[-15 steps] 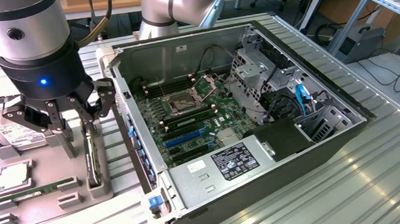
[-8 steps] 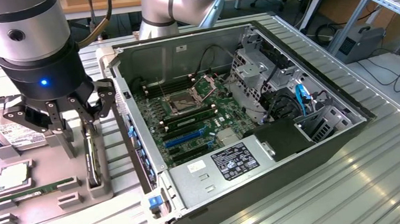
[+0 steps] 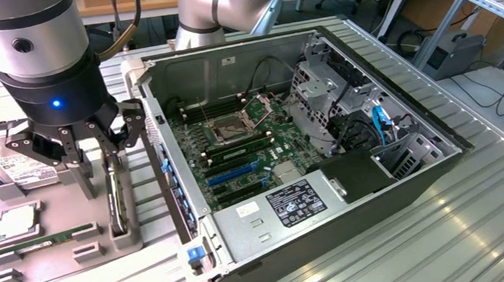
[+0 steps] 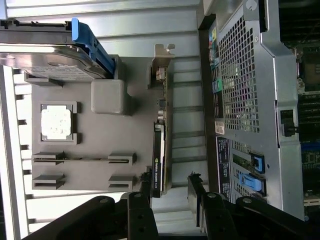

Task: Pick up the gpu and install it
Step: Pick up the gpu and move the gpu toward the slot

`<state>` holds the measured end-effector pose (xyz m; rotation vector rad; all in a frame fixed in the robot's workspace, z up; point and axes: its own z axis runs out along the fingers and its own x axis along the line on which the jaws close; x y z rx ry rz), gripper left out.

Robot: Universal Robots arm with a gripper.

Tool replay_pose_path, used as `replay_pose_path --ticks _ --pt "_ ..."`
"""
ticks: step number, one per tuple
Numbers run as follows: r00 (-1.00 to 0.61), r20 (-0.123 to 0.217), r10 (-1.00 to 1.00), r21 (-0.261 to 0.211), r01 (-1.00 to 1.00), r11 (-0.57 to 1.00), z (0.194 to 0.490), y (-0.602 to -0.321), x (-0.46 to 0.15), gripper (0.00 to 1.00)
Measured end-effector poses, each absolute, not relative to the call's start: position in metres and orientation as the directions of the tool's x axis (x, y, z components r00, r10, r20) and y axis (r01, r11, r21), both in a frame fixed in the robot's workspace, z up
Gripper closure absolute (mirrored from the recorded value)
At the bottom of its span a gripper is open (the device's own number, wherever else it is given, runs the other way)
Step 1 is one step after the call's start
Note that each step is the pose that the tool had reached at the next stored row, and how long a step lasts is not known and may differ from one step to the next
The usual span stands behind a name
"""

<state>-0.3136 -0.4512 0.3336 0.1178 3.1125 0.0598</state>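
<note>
Gripper (image 3: 96, 155) (image 4: 170, 184) spread open over the gpu (image 3: 114, 197) (image 4: 158, 150), one finger on either side, gap showing on one side, nothing pinched. Gpu standing on edge in a slot of the grey tray (image 3: 61, 202), just beside the open computer case (image 3: 323, 142). Long axis parallel to the case wall, pale bracket end toward the hard drive (image 3: 5, 168), black end between the fingers. Green-and-white lettering along its upper edge, too small to read. Black power supply label (image 3: 296, 204) with white print, unreadable too.
</note>
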Motion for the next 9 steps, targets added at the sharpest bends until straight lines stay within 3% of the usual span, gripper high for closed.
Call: replay_pose_path --ticks 9 --pt "-0.997 -0.025 0.076 0.039 0.075 0.996 0.3298 -0.4480 -0.3136 0.58"
